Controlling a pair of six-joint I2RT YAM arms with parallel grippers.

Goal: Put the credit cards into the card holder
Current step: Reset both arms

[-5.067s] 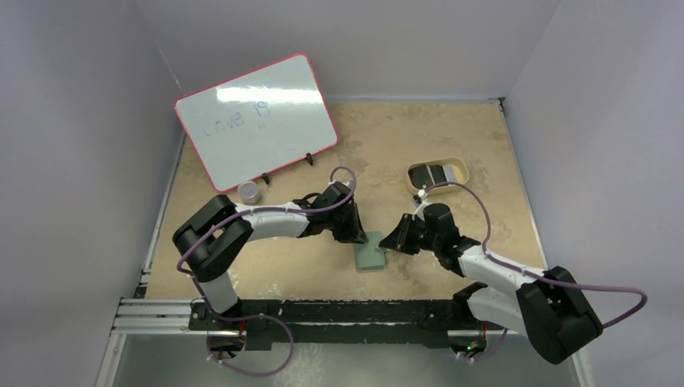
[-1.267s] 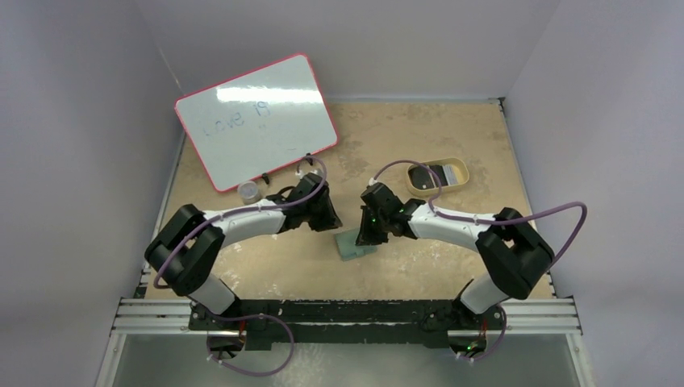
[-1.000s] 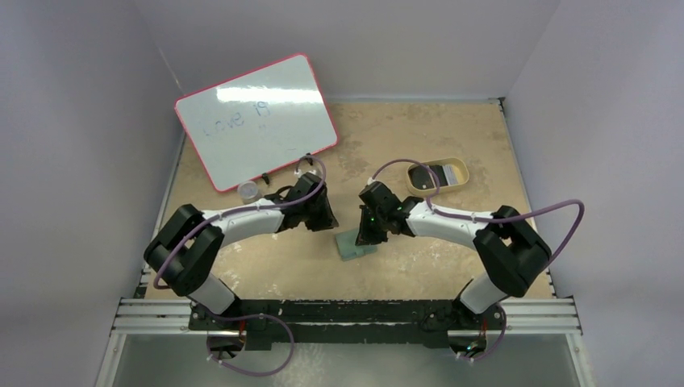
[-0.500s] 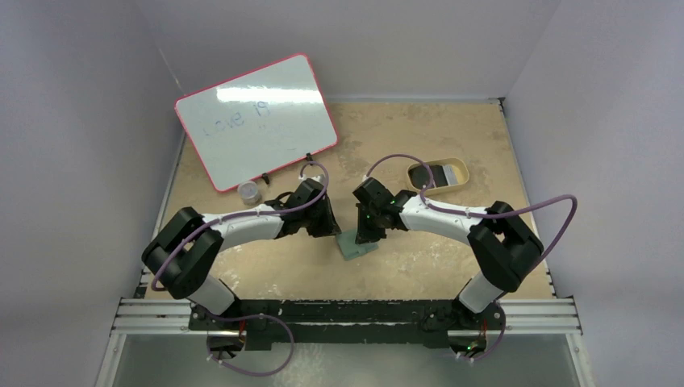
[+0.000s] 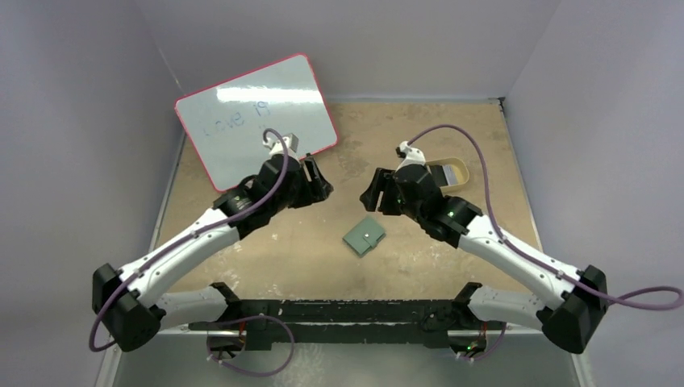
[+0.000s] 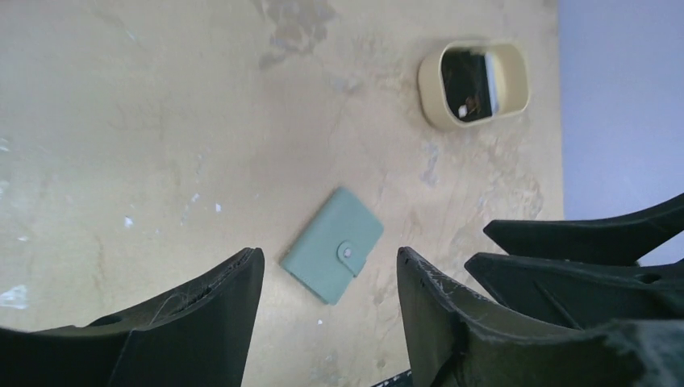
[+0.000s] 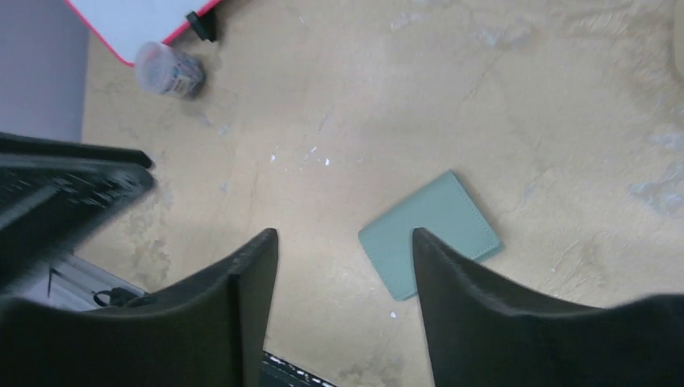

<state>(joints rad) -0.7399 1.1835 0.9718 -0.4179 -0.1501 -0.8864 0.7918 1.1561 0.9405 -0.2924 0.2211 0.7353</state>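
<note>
Nearest the arm bases, the card holder is lying flat on the tan, mottled worktop. It is folded shut, with its short tab reaching over the edge to a pale snap button. It is a soft-looking, matte grey-green square with rounded corners, and it is sitting turned on the diagonal, so one corner is pointing toward the bases and the tab side is facing near-right. Just beyond it the two tools are hanging above the surface, each with its black jaws standing apart and gripping nothing. The left tool is looking down on the holder from the far left, and the right tool from the far right. The holder is lying between them and a little nearer the bases, touching neither. From above, the right tool is appearing the closer of the two, though height is making that hard to judge. No credit cards are showing loose on the worktop, and whether any are sitting inside the closed holder cannot be told. Farther right, a tan rounded tray of smooth plastic is holding something dark with a pale strip, too small to name. Farther left, a small clear jar is standing by a red-rimmed whiteboard that is leaning at the back.
</note>
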